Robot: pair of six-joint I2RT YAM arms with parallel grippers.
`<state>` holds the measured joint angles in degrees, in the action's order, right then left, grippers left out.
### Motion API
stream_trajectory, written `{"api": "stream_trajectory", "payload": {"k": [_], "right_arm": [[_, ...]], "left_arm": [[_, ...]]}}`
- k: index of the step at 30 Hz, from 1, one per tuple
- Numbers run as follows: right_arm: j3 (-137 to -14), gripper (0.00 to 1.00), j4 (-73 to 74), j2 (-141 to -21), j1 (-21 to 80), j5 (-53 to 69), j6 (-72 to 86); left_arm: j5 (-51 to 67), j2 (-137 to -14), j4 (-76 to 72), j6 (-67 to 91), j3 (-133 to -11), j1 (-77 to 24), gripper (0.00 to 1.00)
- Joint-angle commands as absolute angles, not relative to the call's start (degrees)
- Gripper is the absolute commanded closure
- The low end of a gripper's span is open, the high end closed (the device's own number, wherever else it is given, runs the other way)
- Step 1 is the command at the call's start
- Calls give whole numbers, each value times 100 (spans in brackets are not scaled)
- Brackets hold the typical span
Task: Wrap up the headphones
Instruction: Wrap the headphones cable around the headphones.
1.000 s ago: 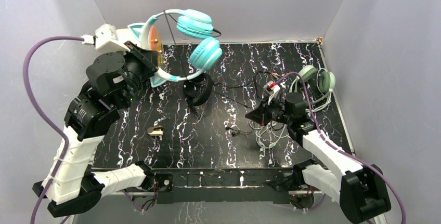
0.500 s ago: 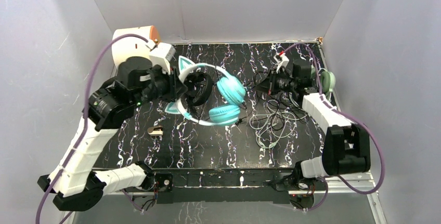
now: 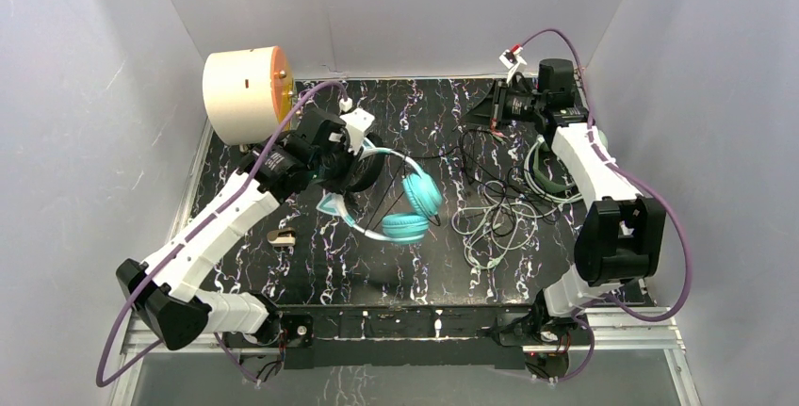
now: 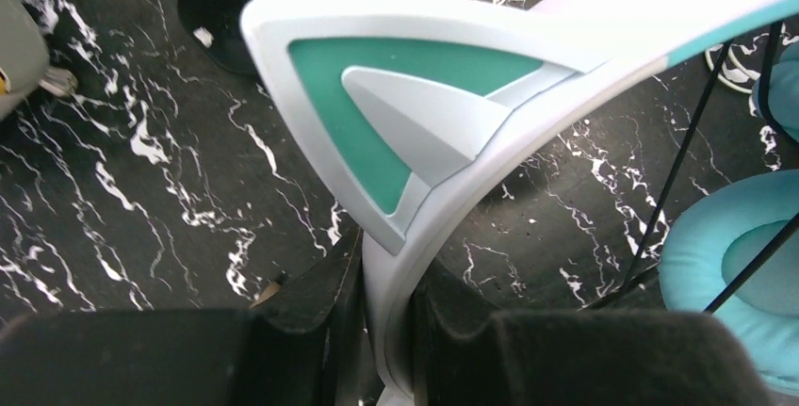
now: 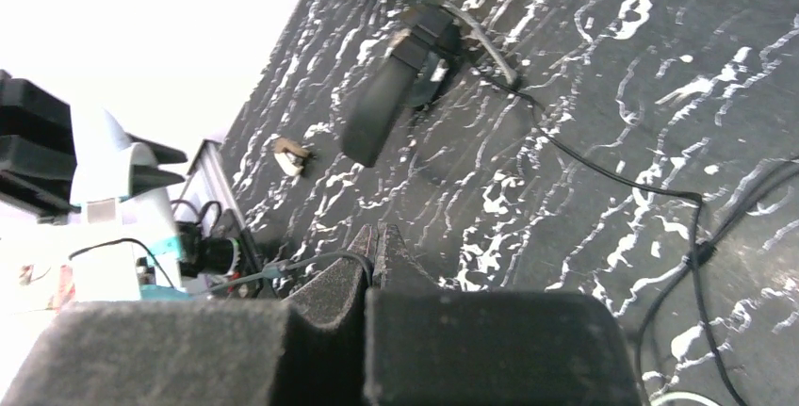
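Observation:
The teal headphones with a white cat-ear band hang low over the table's middle. My left gripper is shut on that band, which is clamped between its fingers. The black headphones lie just behind it, partly hidden. The sage-green headphones show only partly under my right arm, their light cable tangled on the table. At the far back, my right gripper is shut, with a thin black cable pinched at its tips. I cannot tell which headset that cable belongs to.
A cream cylinder with an orange face stands at the back left corner. A small brown clip lies on the black marbled table at the front left. Grey walls close in the left, back and right sides.
My left arm brought the teal headphones down from high at the back left to the table's middle. My right arm swung from the right middle to the far back, still shut.

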<state>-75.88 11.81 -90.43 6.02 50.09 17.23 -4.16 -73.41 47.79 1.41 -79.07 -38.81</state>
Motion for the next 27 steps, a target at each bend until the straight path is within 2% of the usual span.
{"api": "stream_trajectory", "payload": {"k": [1, 3, 10, 18, 27], "right_arm": [[-7971, 100, 237, -9202, 704, 5520, 2481], [-8194, 100, 69, -9339, 996, 5779, 2666], [-9224, 100, 1201, -9474, 1157, 5602, 2428], [-9038, 100, 1808, -8982, 1546, 5703, 2361], [-8262, 100, 1286, -8278, 2392, 5441, 3390]], "left_arm": [[-308, -7329, 5115, -728, -8060, -3928, 100], [-324, -7501, 5006, -896, -8072, -3929, 100], [-1148, -7920, 5132, -783, -8256, -3924, 100], [-2734, -8193, 5178, -76, -8412, -3926, 100], [-3664, -8402, 5060, 713, -9204, -3929, 100]]}}
